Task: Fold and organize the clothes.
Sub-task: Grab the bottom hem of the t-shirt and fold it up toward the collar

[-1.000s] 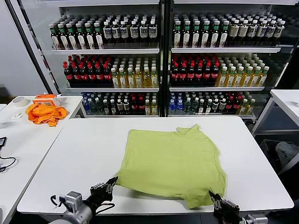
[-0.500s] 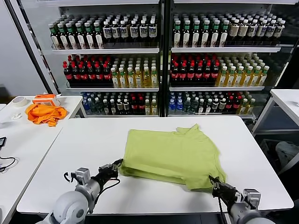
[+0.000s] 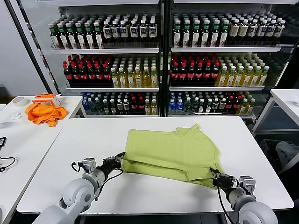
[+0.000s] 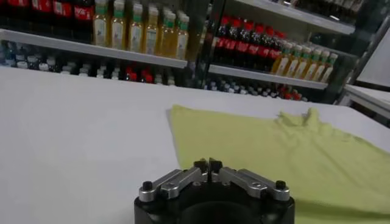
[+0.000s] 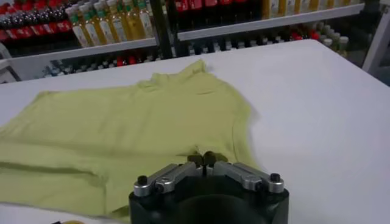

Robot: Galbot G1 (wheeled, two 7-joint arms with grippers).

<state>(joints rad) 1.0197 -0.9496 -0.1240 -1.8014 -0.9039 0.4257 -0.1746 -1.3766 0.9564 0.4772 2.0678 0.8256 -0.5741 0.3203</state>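
Across the top half of your head view runs the drinks cooler (image 3: 161, 56), its shelves packed with bottles. Below it, filling the lower middle, is the white table (image 3: 93, 140); a second table (image 3: 14, 140) sits at the left edge, and a third one's corner (image 3: 287, 100) shows at the right edge.

The shirt (image 3: 173, 149) lies on the white table, a little right of centre in the frame, collar pointing to the right. Its near side is lifted and doubled back over the body, so you see a thick folded edge along the front.

At the lower left, your left gripper (image 3: 117, 161) is at the shirt's near left corner. Its jaws are closed together on that corner of fabric; in the left wrist view the fingertips (image 4: 208, 165) meet with no gap. At the lower right, your right gripper (image 3: 217, 176) is at the near right corner, jaws likewise pinched shut on the cloth, and the right wrist view shows its fingertips (image 5: 207, 159) touching against the shirt's edge.

In the upper left of the head view, on the second table, lie an orange cloth (image 3: 44, 113), an orange-and-white box (image 3: 45, 99) just behind it, and a tape roll (image 3: 19, 101) to the left.
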